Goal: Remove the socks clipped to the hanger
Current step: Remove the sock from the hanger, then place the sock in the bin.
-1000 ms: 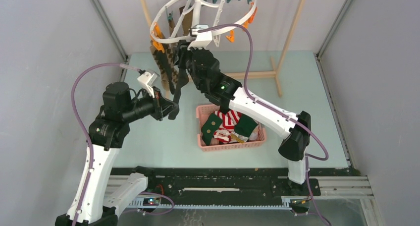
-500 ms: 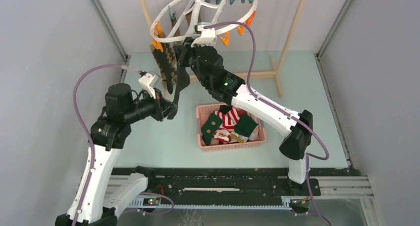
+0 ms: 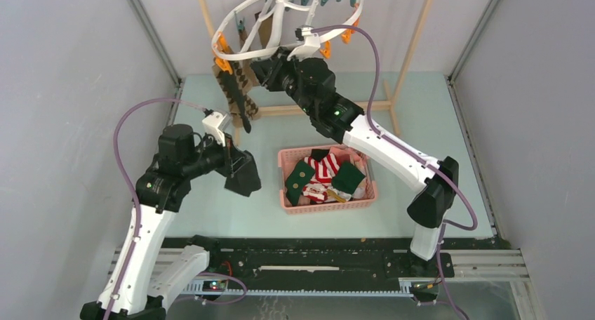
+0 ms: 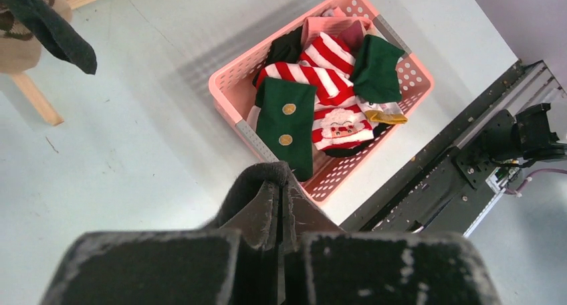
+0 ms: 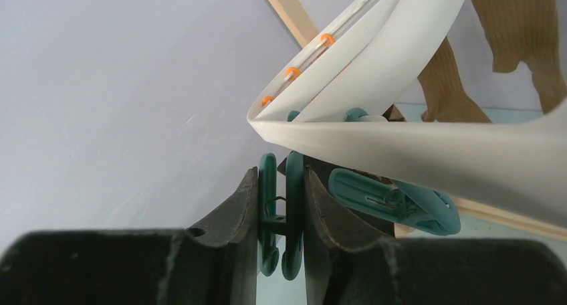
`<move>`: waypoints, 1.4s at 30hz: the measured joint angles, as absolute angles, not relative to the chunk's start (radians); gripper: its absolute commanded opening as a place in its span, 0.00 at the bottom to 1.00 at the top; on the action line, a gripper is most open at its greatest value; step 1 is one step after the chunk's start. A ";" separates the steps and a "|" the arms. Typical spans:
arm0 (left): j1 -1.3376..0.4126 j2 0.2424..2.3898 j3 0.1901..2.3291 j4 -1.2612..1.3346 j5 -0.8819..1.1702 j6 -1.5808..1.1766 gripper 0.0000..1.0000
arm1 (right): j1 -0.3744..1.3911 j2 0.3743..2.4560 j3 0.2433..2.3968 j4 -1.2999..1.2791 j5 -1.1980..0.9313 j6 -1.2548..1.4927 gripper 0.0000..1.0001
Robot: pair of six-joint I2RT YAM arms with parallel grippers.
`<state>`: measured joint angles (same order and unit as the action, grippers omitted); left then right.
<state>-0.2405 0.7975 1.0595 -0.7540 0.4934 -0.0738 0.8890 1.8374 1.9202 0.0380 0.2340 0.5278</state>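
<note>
The white oval hanger (image 3: 242, 53) hangs at the back with teal and orange clothespins. An argyle sock (image 3: 235, 88) and a dark sock (image 3: 243, 109) still hang from its left side; tan socks (image 5: 515, 31) hang behind it. My right gripper (image 3: 262, 71) is up at the ring, shut on a teal clothespin (image 5: 289, 205) under a white rib (image 5: 414, 141). My left gripper (image 3: 248, 157) is shut on a black sock (image 4: 251, 188), free of the hanger, held left of the pink basket (image 3: 326, 206).
The basket (image 4: 231, 114) holds red-and-white striped socks (image 4: 321, 74), dark green socks (image 4: 284, 121) and others. The light wooden rack frame (image 3: 415, 43) stands behind the hanger, its foot bar (image 3: 354, 107) on the table. Grey walls close both sides.
The black sock has come off the hanger. My left gripper has carried it down. My right gripper has turned at the ring.
</note>
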 measured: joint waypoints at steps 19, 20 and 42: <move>-0.241 0.746 1.069 -0.786 0.503 -0.052 0.00 | 0.914 1.526 1.405 0.172 -0.038 0.550 1.00; -0.241 0.748 1.076 -0.791 0.506 -0.052 0.00 | 0.918 1.506 1.375 0.184 -0.073 0.542 1.00; -0.242 0.740 1.161 -0.867 0.614 -0.083 0.00 | 1.046 1.526 1.058 0.588 -0.441 0.255 0.75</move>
<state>-0.2420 0.7399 1.1606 -0.8669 0.6140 -0.0826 1.0458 1.5261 1.0580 0.5877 -0.4408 0.2546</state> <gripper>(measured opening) 0.011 0.852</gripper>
